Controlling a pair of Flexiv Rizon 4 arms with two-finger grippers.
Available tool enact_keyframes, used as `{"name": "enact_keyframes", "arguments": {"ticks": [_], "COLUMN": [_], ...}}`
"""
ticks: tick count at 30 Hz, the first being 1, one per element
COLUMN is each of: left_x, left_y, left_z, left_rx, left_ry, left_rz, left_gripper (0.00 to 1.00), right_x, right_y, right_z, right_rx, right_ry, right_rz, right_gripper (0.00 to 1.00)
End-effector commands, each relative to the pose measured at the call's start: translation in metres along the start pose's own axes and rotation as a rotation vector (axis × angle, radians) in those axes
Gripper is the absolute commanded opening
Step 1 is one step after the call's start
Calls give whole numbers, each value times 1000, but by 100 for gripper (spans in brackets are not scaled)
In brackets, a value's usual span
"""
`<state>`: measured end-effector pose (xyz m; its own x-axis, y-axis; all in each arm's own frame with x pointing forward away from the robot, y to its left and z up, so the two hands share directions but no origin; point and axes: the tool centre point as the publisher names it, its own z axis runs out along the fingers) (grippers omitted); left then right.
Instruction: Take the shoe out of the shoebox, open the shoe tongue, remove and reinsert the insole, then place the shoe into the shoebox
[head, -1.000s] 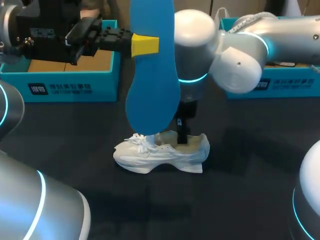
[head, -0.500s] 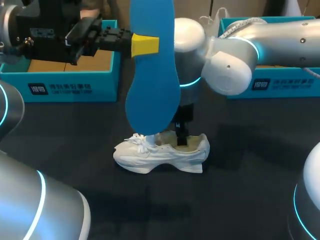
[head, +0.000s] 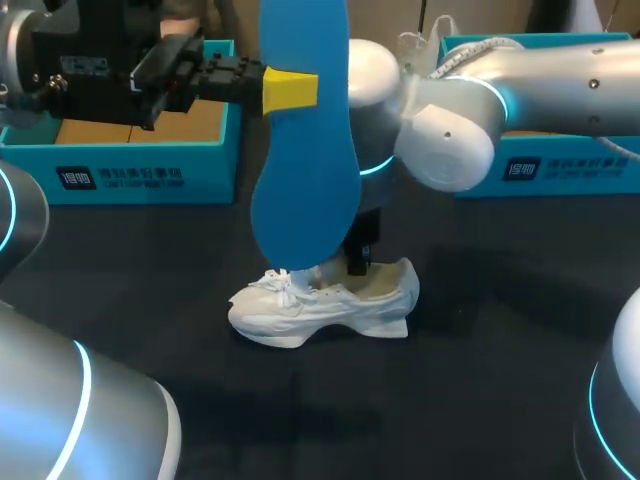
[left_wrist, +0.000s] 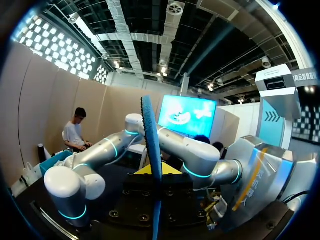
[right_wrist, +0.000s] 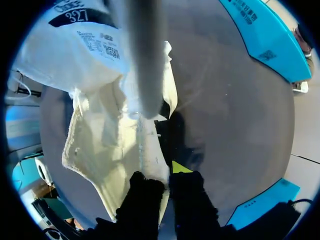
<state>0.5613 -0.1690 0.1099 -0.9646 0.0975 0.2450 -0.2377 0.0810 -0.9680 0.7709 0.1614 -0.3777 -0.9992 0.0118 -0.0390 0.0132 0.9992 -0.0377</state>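
Two grippers are at work over the dark table (head: 480, 380). The left gripper (head: 290, 88) comes in from the far left and is held high, its yellow-tipped fingers clenched on the blue insole (head: 305, 170). The insole hangs upright, with its broad lower end just above the laces of the shoe (head: 300, 312). In the left wrist view the insole is seen edge-on, pinched between that gripper's fingers.

The white shoe sits near the middle of the table, toe to the left and heel to the right. The right arm reaches in from the far right, and the right gripper (head: 358, 262) points straight down into the shoe's opening near the heel. In the right wrist view one dark finger (right_wrist: 187, 195) lies outside the shoe's wall and the other inside it. The pale wall runs between them and both press against it, so this gripper is grasping the shoe at its collar.

At the far side stand two teal boxes, well apart from the shoe. The left shoebox (head: 140, 175) is open and shows a brown inside. The right shoebox (head: 560, 170) is partly hidden behind the right arm.
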Motion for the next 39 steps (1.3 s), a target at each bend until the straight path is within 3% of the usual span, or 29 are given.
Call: {"name": "enact_keyframes", "arguments": {"ticks": [1,9,22,39], "left_x": [-2,-2,-2,-2], "left_y": [-1,-1,-1,-1], "left_z": [1,1,1,1], "left_rx": [-3,-3,-3,-3], "left_ry": [2,2,2,2], "left_rz": [0,0,0,0], "left_gripper": [0,0,0,0], "right_x": [5,15,36,74], "right_y": [-6,-11,-1,22], "right_z": [-7,-30,-67,-70], "right_rx": [-9,-19,-42,-55], "right_ry": [-4,-8,-16,-15], "right_rz": [4,67,334,880], "right_gripper": [0,0,0,0]}}
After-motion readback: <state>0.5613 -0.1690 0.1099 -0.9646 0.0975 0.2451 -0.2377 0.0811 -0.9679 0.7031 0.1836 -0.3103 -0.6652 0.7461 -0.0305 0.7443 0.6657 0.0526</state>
